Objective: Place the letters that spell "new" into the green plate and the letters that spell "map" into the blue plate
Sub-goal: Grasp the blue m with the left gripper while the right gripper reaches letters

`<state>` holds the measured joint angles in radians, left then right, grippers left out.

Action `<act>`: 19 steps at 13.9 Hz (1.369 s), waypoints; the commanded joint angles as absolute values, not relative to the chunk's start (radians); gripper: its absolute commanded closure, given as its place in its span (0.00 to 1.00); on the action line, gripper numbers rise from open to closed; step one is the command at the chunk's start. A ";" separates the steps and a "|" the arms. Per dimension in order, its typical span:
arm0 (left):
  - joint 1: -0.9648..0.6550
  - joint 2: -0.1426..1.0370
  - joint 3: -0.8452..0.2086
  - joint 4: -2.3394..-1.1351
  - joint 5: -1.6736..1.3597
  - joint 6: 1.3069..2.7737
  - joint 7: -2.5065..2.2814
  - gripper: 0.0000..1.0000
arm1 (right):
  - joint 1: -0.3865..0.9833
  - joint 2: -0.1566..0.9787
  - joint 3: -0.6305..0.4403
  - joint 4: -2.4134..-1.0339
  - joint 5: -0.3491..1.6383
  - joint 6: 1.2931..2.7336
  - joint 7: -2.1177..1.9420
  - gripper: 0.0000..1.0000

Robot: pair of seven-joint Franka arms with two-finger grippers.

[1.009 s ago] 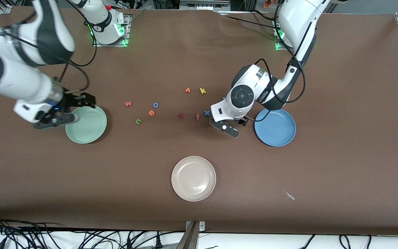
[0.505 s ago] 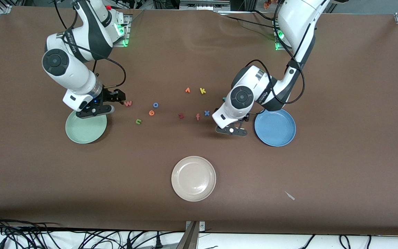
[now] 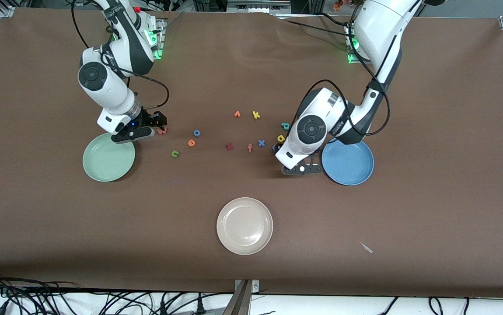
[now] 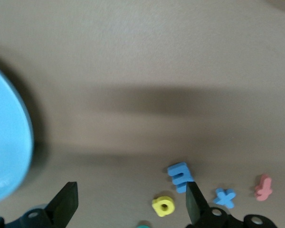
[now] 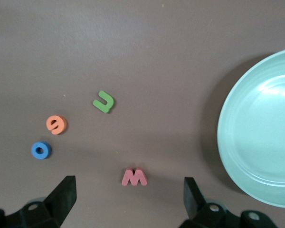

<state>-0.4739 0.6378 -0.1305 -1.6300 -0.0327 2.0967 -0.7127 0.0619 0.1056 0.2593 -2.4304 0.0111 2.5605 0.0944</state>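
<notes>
Right gripper (image 3: 160,124) hangs over the w (image 5: 134,177), jaws spread, beside the empty green plate (image 3: 103,168); half a second ago it sat closer to that plate. n (image 3: 175,153) and e (image 3: 191,142) lie nearby on the tabletop. Letters look light, soft, thin: pinch across the edges. Left gripper (image 3: 297,162), jaws spread, over m (image 4: 180,176), a (image 4: 162,205), p (image 3: 285,126) beside the empty blue plate (image 3: 352,168), has turned almost in place.

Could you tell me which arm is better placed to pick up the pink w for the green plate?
The right arm. Its open gripper hangs just above the pink w, beside the green plate. The left gripper, also open, is by the blue plate at its own end.
</notes>
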 commanded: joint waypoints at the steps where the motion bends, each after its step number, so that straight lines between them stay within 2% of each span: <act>1: -0.512 0.667 -0.124 -1.614 -0.051 2.127 -0.903 0.02 | 0.051 0.103 0.272 -2.546 0.014 2.712 0.089 0.00; 4: -0.561 0.722 -0.124 -1.620 -0.051 2.247 -1.086 0.09 | 0.052 0.143 0.272 -2.553 0.014 2.749 0.089 0.00; 5: -0.569 0.733 -0.123 -1.620 -0.049 2.267 -1.106 0.16 | 0.052 0.153 0.272 -2.566 0.014 2.773 0.089 0.00; 6: -0.569 0.745 -0.123 -1.620 -0.043 2.272 -1.106 0.30 | 0.052 0.170 0.272 -2.585 0.014 2.821 0.089 0.00; 11: -0.569 0.752 -0.123 -1.626 -0.035 2.267 -1.109 0.37 | 0.054 0.221 0.272 -2.594 0.005 2.885 0.087 0.01; 13: -0.572 0.756 -0.123 -1.634 -0.035 2.267 -1.109 0.53 | 0.055 0.248 0.272 -2.594 0.003 2.921 0.087 0.01; 16: -0.584 0.756 -0.124 -1.638 -0.046 2.257 -1.114 0.72 | 0.058 0.264 0.272 -2.594 0.002 2.933 0.086 0.05; 18: -0.586 0.756 -0.124 -1.638 -0.046 2.256 -1.105 0.92 | 0.060 0.290 0.272 -2.594 -0.003 2.974 0.086 0.05; 19: -0.586 0.755 -0.124 -1.638 -0.045 2.253 -1.101 0.94 | 0.061 0.294 0.272 -2.594 -0.014 2.976 0.086 0.08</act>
<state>-0.5707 0.7526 -0.1330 -1.6277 -0.0327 2.2680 -1.0978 0.0622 0.2756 0.2659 -2.5848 0.0050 2.9349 0.0922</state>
